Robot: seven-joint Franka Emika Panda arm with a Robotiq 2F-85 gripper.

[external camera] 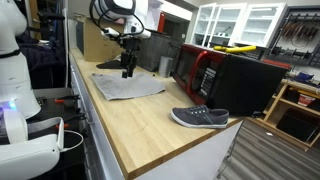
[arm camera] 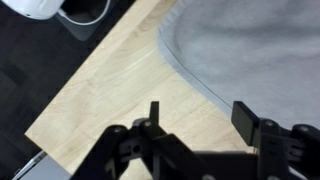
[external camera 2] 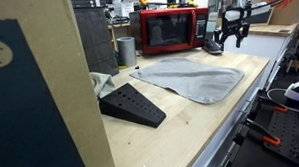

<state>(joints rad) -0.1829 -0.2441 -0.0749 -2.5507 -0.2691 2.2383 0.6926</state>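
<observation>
A grey cloth [external camera: 130, 86] [external camera 2: 190, 80] lies spread flat on the wooden counter [external camera: 150, 125]. My gripper [external camera: 128, 68] [external camera 2: 229, 38] hangs well above the counter by the cloth's edge in both exterior views. In the wrist view the gripper [arm camera: 200, 112] is open, its two fingers wide apart with nothing between them. Below the gap are bare wood [arm camera: 120, 90] and the curved hem of the cloth [arm camera: 250, 50]. The cloth is not held.
A grey shoe [external camera: 200, 117] rests near the counter's front end. A red and black microwave [external camera: 205, 70] [external camera 2: 171, 29] stands by the wall. A black wedge [external camera 2: 134, 103] and a metal cup [external camera 2: 126, 51] also sit on the counter. The counter edge drops to dark floor [arm camera: 40, 70].
</observation>
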